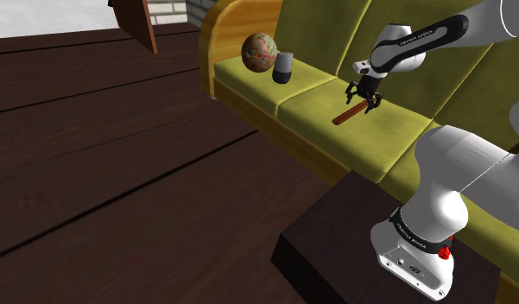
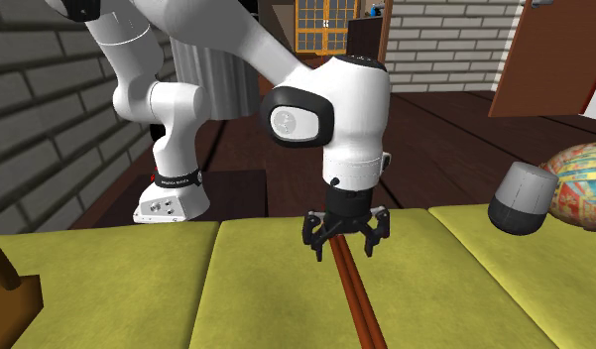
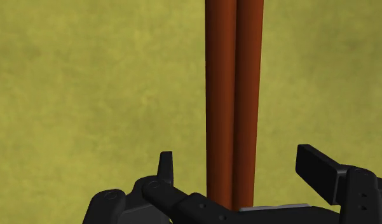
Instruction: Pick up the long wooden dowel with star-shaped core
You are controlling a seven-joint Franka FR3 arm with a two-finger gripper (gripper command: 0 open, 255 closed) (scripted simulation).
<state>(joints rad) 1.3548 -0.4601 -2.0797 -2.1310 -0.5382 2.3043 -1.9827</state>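
Observation:
A long reddish-brown dowel [image 1: 346, 115] with lengthwise grooves lies flat on the olive-yellow sofa seat [image 1: 395, 138]. My black gripper [image 1: 367, 101] hangs just above its end nearer the arm, pointing down. In the second exterior view the gripper [image 2: 343, 246] straddles the dowel [image 2: 355, 297], which runs on toward the camera. In the wrist view the dowel [image 3: 234, 95] passes between the two fingers. The gripper [image 3: 237, 162] is open, with a gap on each side of the dowel, so nothing is held.
A mottled ball [image 1: 260, 51] and a grey cylinder [image 1: 284, 67] stand on the seat farther along, at the shoulder view's left. The sofa's backrest [image 1: 439, 78] rises behind the gripper. The dark stand [image 1: 335, 237] sits on a dark plank floor [image 1: 102, 173].

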